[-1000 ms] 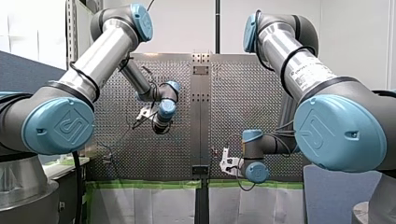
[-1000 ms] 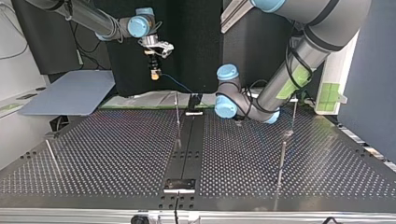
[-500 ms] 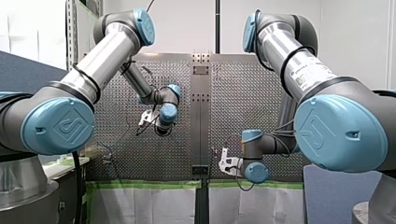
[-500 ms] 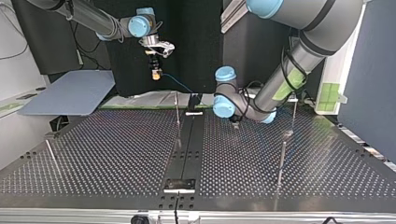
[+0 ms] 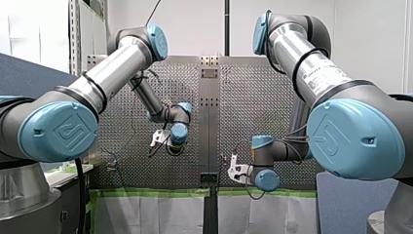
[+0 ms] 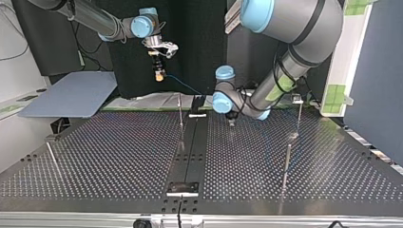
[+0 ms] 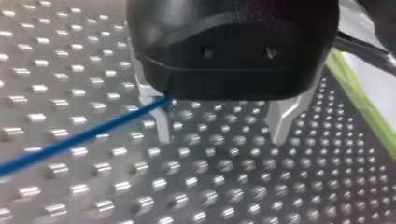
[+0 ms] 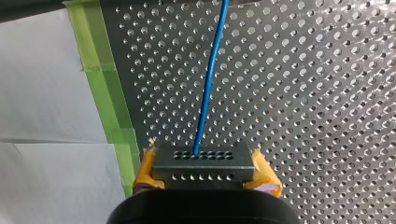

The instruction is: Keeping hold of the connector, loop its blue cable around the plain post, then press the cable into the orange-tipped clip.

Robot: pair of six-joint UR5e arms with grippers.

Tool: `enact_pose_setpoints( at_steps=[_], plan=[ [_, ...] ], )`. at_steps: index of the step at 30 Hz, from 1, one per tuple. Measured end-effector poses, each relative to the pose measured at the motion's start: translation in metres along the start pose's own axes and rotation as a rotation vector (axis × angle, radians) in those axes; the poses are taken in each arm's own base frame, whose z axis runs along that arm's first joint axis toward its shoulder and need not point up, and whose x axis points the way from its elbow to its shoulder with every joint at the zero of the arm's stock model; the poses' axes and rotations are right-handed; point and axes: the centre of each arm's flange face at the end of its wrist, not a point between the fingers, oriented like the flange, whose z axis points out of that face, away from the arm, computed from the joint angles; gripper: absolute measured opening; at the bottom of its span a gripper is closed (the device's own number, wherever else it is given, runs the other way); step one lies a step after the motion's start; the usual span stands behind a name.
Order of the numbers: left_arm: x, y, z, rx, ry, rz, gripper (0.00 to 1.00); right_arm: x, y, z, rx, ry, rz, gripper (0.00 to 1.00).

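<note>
Right fingers (image 8: 264, 176) clamped on connector (image 8: 204, 163), blue cable (image 8: 210, 79) leading away, left fingers (image 7: 281, 119) spread apart

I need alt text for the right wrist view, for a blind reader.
My right tool, with yellow pads, clamps a grey connector; its blue cable runs ahead over the perforated table, beside a strip of green tape.

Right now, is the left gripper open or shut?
Open. On the left gripper, the metal fingers stand apart, perforated table showing between them.
</note>
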Motion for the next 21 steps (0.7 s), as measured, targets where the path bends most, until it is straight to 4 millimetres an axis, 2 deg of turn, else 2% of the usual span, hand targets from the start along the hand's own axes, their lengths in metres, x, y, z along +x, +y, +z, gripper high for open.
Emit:
enact_pose_setpoints(
  at_steps=[5, 13, 21],
  plan=[
    [0.020, -0.015, 0.008, 0.034, 0.016, 0.003, 1.00, 0.000, -0.001, 0.000, 0.002, -0.001, -0.001, 0.00],
    [0.059, -0.052, 0.012, 0.125, 0.034, -0.002, 1.00, -0.001, -0.002, -0.001, 0.007, -0.003, -0.004, 0.00],
    [0.068, -0.078, 0.001, 0.210, 0.037, 0.006, 1.00, -0.001, -0.002, 0.000, 0.008, -0.005, -0.006, 0.00]
  ],
)
